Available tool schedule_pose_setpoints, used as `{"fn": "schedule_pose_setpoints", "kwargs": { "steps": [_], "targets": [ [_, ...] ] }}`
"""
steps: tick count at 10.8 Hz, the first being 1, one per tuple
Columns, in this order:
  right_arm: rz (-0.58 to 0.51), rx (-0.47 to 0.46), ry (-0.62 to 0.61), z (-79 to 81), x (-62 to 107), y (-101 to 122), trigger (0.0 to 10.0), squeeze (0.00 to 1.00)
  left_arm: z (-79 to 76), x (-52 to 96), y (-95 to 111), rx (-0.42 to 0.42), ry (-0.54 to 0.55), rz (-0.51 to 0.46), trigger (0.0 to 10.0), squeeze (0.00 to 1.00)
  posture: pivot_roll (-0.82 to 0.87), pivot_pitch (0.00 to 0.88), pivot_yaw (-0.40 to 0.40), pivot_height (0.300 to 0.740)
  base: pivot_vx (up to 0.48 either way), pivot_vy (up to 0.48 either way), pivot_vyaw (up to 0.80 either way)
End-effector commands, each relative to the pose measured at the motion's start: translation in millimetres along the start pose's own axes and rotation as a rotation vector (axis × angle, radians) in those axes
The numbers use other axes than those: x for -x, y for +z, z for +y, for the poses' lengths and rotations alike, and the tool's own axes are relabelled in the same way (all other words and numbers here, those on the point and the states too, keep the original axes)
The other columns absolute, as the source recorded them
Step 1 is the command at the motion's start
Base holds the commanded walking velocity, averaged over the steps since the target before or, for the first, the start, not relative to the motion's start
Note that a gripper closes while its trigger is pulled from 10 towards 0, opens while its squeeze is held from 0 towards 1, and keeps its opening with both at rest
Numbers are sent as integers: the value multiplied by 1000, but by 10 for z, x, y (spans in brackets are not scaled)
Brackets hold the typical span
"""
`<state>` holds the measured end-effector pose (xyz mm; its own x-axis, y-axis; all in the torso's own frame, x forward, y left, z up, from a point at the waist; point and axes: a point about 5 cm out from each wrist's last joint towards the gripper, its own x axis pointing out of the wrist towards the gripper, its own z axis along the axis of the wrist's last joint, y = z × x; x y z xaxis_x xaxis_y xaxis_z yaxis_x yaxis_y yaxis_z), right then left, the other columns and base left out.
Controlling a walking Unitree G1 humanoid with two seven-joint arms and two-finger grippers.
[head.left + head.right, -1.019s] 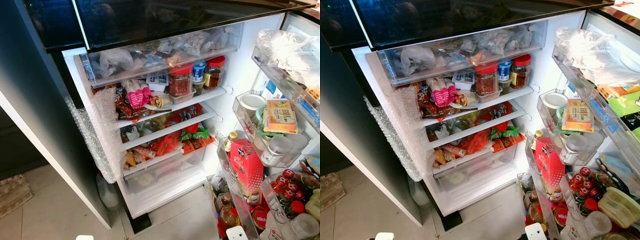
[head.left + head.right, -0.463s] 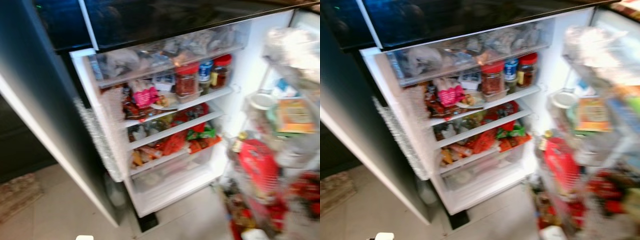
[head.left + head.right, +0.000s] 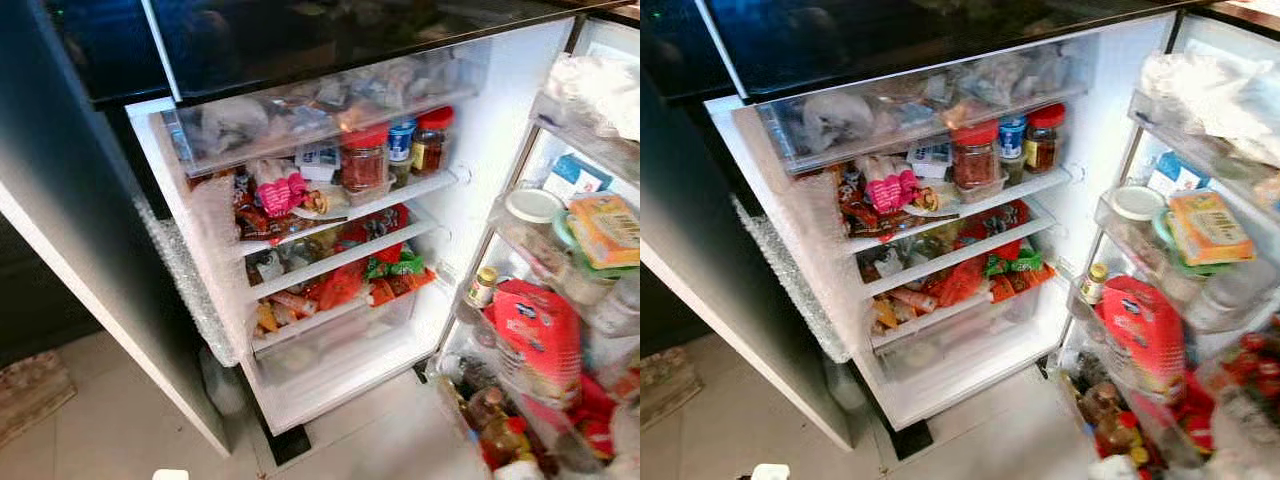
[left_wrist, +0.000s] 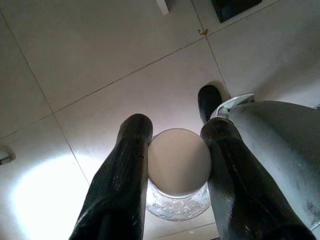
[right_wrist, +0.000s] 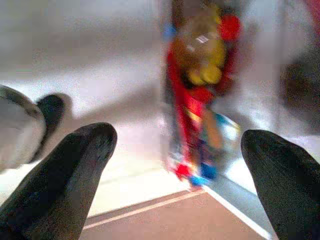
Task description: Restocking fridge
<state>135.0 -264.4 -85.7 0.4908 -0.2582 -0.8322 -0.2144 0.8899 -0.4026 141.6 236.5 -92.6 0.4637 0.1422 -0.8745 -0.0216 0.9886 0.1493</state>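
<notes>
The fridge [image 3: 470, 130] stands open before me, its shelves packed with packets and red-lidded jars [image 3: 363, 160]. Below the shelves sits a clear bottom drawer [image 3: 335, 350]. The open door at the right carries racks [image 3: 530, 250] with a red packet [image 3: 535, 335], bottles and tubs. In the left wrist view, my left gripper [image 4: 177, 134] hangs low over the tiled floor. It is shut on a clear jar with a white lid [image 4: 179, 162]. My right gripper [image 5: 180, 145] is open with nothing between its fingers, near the door's lowest bottles [image 5: 200, 55].
A clear drawer [image 3: 320, 105] full of bags tops the compartment. Bubble wrap [image 3: 190, 285] hangs along the fridge's left wall. A dark cabinet side [image 3: 70, 220] stands at the left, with a rug [image 3: 30, 395] on the tiled floor [image 3: 120, 430] beside it.
The view swayed, blurred and came back. The door racks now sit farther right against the fridge body. Both arms stay low.
</notes>
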Motion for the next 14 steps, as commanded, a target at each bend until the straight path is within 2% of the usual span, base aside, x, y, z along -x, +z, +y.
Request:
{"fn": "schedule_pose_setpoints", "kwargs": {
  "steps": [1, 8, 9, 10, 14],
  "targets": [
    [-10, -12, -2, -31, -4, 24, 10000, 0, 34, 8, -39, -5, 5, 15, 10000, 0, -90, 0, 44, 740, 0, 0, 0],
    [-13, -15, 7, -32, -4, 24, 10000, 0, 34, 8, -39, -5, 4, 15, 10000, 0, -90, 0, 44, 740, 0, 0, 0],
    [-34, -326, 128, 303, -23, 241, 10000, 0, 49, 9, -30, -5, 10, 8, 10000, 0, -69, 0, 37, 740, 0, -262, 0],
    [15, -593, 185, 561, 11, 213, 10000, 0, 56, 12, -40, -2, 11, 3, 10000, 0, -73, 0, 40, 740, 0, -270, 0],
    [20, -590, 193, 569, 18, 179, 10000, 0, 47, 13, -39, -17, 5, -3, 10000, 0, -65, 0, 35, 740, 0, -273, 0]
  ]
}}
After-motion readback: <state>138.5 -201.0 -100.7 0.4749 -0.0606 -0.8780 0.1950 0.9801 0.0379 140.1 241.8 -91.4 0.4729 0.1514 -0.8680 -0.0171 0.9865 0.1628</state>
